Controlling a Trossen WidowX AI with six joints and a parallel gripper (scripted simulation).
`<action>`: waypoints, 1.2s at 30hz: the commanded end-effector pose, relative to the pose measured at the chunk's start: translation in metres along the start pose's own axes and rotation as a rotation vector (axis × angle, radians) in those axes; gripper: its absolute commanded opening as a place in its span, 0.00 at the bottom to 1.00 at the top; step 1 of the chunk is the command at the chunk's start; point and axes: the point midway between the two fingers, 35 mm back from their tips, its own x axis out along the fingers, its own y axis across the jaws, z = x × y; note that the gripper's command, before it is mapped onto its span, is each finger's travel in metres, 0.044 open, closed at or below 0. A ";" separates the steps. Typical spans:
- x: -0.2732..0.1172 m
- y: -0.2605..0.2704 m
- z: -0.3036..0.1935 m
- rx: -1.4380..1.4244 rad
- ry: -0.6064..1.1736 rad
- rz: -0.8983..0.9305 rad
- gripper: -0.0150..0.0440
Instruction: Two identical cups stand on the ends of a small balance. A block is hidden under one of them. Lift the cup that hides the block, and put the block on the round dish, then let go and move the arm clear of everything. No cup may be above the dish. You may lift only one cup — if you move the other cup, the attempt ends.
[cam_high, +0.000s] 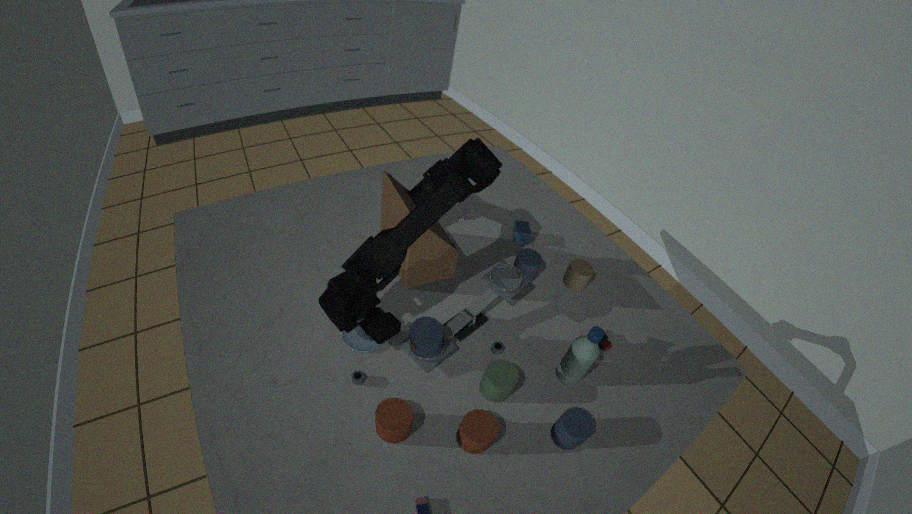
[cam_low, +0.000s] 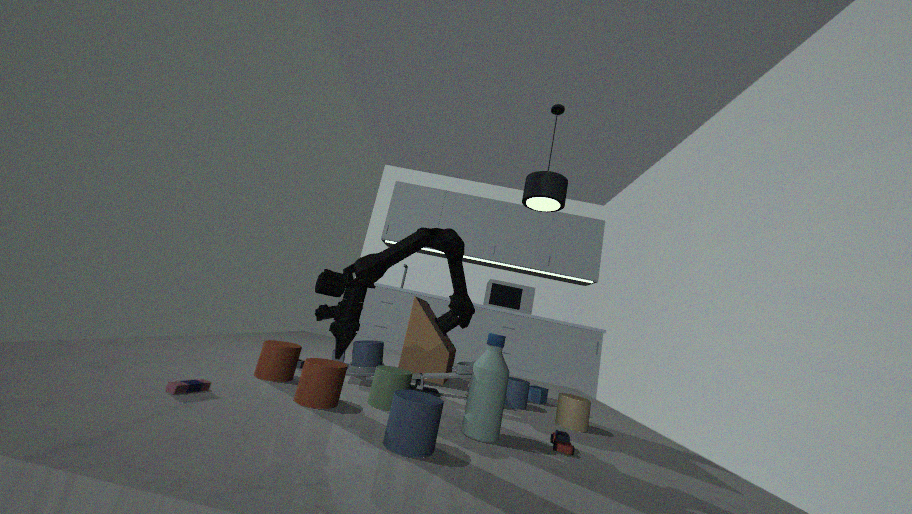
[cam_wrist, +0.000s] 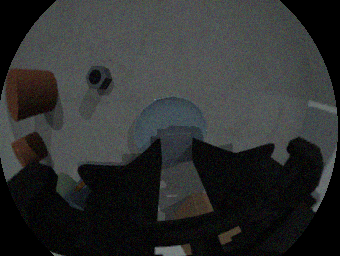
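My gripper (cam_wrist: 174, 141) (cam_low: 339, 353) is shut on a grey-blue block (cam_wrist: 176, 149), low over the round dish. The pale blue round dish (cam_high: 359, 344) (cam_wrist: 171, 111) lies on the mat, partly hidden by the gripper. In the wrist view the block overlaps the dish's near edge; whether they touch cannot be told. One blue cup (cam_high: 426, 337) (cam_low: 367, 353) stands on the near end of the balance (cam_high: 431, 365). The far pan (cam_high: 506, 278) bears no cup. Another blue cup (cam_high: 528, 264) (cam_low: 517, 393) stands beside that pan. No cup shows above the dish.
A tall orange-brown wedge (cam_high: 429, 263) (cam_low: 422, 347) stands beside the arm. Two orange cups (cam_high: 394, 420) (cam_high: 477, 430), a green cup (cam_high: 500, 380), a blue cup (cam_high: 573, 427) and a bottle (cam_high: 578, 359) stand forward. A small dark nut (cam_high: 358, 377) (cam_wrist: 99, 79) lies near the dish.
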 end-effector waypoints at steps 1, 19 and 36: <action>0.006 0.000 0.000 0.007 0.001 0.005 0.25; 0.002 -0.001 0.000 0.002 0.003 -0.002 0.97; -0.098 -0.004 -0.001 0.016 -0.006 0.011 1.00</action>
